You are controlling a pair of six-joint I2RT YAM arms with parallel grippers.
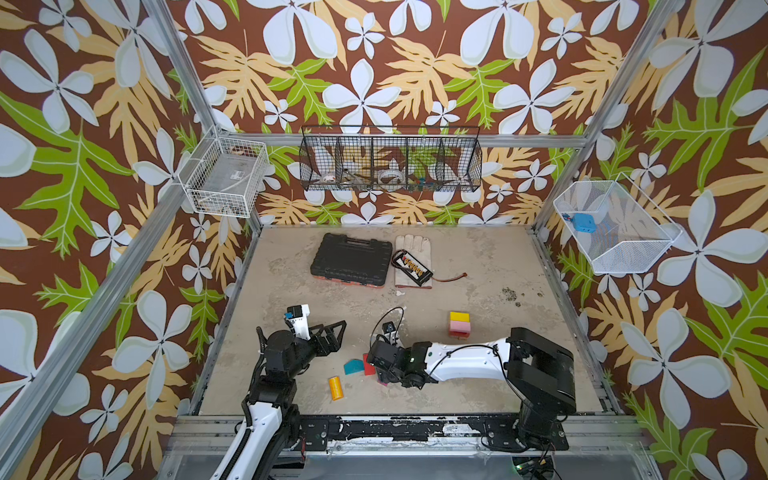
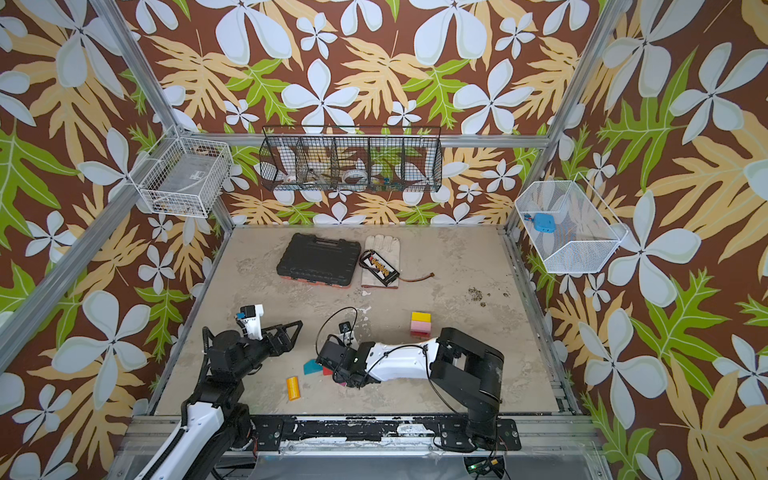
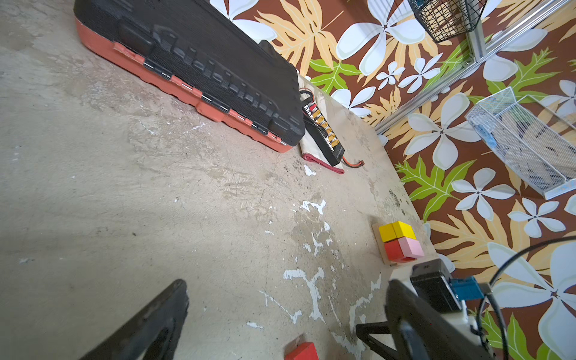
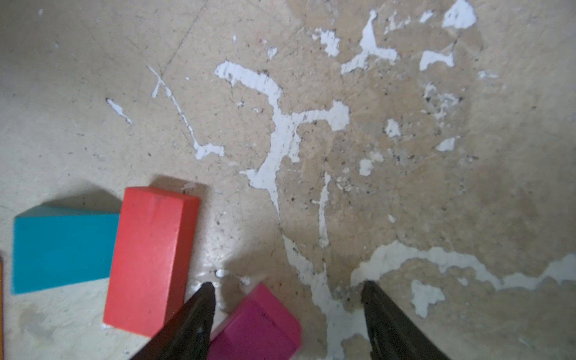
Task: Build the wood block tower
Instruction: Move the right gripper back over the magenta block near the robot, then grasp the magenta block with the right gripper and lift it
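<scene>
Nearest on the worktop (image 1: 478, 270) lies the orange cylinder (image 1: 335, 387), alone. Just beyond it the teal wedge (image 4: 62, 249) sits against the red block (image 4: 149, 258). The right end effector (image 4: 288, 286) is released, its jaws wide with the magenta block (image 4: 258, 327) between them, unpinched. To the left, the left end effector (image 3: 286, 283) hangs spread and empty. Farther right stands the tower (image 1: 459, 323): tan base, red and pink, yellow on top. Far back lies the black case (image 1: 351, 259).

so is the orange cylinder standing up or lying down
Lying down: in both top views the orange cylinder shows its long side resting on the table, not a round end up.
</scene>
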